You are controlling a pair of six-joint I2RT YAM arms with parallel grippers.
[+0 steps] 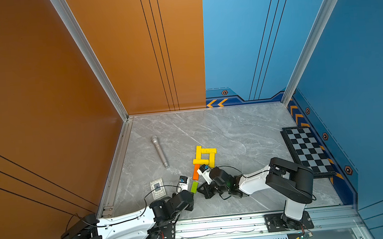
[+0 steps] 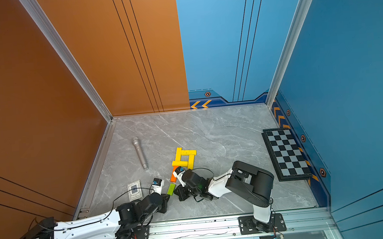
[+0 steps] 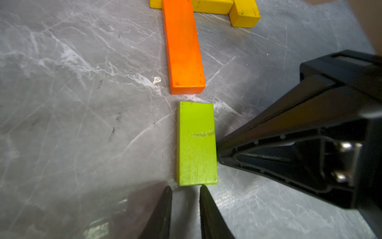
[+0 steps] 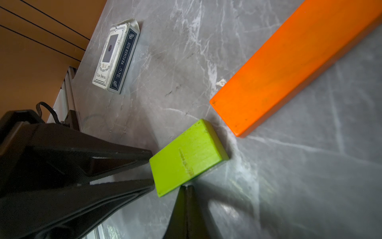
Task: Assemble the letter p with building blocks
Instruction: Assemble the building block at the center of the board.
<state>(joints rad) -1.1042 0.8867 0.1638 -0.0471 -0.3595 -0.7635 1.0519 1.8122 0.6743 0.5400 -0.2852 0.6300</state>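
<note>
In both top views, four bright yellow wooden bars (image 1: 208, 150) form a closed square loop on the grey marble tabletop (image 1: 234, 130). A long orange wooden bar (image 1: 195, 172) runs down from one corner of the loop as the stem. A short lime-green wooden bar (image 1: 194, 187) lies just beyond the stem's free end, with both arms gathered at it. A grey metal cylinder (image 1: 159, 151), a white-and-blue playing-card box (image 1: 156, 188) and a black-and-white chequered board (image 1: 306, 150) lie well apart from the figure.

In the left wrist view, the left gripper (image 3: 186, 191) has its fingers narrowly spread with nothing between them, its tips at the green bar's (image 3: 196, 142) near end. A thin strip of table separates that bar from the orange one (image 3: 184, 47), and the green bar sits slightly off the stem's line. The right gripper (image 3: 218, 149) comes in from the side, its tip against the bar's long edge.

In the right wrist view, the right gripper (image 4: 187, 189) has its fingers pressed together, and their tip meets that same long edge of the green bar.

The step in hand appears to be seating the last stem piece. The next move calls for a gentle push along the bar's length to close the gap, with the side contact keeping it in line and the orange bar left undisturbed.
</note>
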